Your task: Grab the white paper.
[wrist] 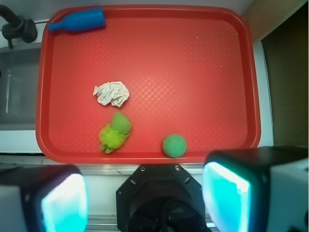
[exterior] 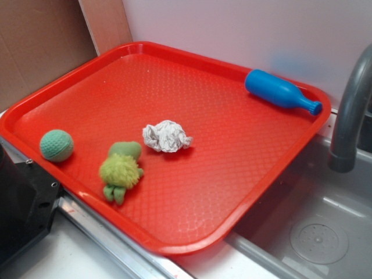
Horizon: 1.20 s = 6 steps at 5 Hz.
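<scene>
The white paper (exterior: 167, 136) (wrist: 112, 93), a crumpled ball with grey creases, lies near the middle of the red tray (exterior: 244, 174) (wrist: 203, 72). My gripper (wrist: 145, 200) hangs high above the tray's near edge, over the robot's black base. It is open, with its two cyan pads (wrist: 65, 203) wide apart and nothing between them. The paper is well ahead of it and to the left in the wrist view. The gripper itself does not show in the exterior view.
A fuzzy green plush toy (exterior: 121, 168) (wrist: 115, 133) lies just in front of the paper. A green ball (exterior: 57, 145) (wrist: 174, 145) rests by the tray's near rim. A blue bottle (exterior: 280, 92) (wrist: 79, 20) lies in a far corner. A sink and a grey tap (exterior: 349, 116) adjoin the tray.
</scene>
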{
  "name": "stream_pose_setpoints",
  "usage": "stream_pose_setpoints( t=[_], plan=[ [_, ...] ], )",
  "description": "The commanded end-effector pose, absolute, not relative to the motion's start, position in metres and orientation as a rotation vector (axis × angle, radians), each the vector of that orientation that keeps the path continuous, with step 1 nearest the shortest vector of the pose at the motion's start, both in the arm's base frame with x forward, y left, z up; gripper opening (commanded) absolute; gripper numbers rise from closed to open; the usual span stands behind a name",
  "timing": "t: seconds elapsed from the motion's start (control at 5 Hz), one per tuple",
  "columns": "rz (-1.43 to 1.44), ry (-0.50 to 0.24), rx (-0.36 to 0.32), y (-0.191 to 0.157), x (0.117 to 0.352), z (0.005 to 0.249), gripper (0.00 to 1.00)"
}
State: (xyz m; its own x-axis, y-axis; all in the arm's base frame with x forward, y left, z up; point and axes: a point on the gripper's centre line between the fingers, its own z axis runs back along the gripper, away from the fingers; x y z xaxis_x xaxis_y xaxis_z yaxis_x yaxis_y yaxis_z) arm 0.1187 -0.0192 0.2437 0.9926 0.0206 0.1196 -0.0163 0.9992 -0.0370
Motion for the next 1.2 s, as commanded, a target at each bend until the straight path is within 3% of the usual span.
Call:
stream_pose_setpoints(
  t=[0.0,0.2,0.4,0.8,1.0],
  plan=[
    [0.018,-0.12,-0.036,-0.019,0.119,0.244,1.0],
    [-0.119,-0.132,-0.031,-0.022,0.14,0.206,1.0],
    [-0.27,-0.083,-0.04,-0.035,0.174,0.155,1.0],
    [-0.534,-0.089,-0.05,-0.074,0.227,0.056,1.0],
    [-0.622,-0.004,-0.066,-0.099,0.219,0.02,1.0]
  ],
)
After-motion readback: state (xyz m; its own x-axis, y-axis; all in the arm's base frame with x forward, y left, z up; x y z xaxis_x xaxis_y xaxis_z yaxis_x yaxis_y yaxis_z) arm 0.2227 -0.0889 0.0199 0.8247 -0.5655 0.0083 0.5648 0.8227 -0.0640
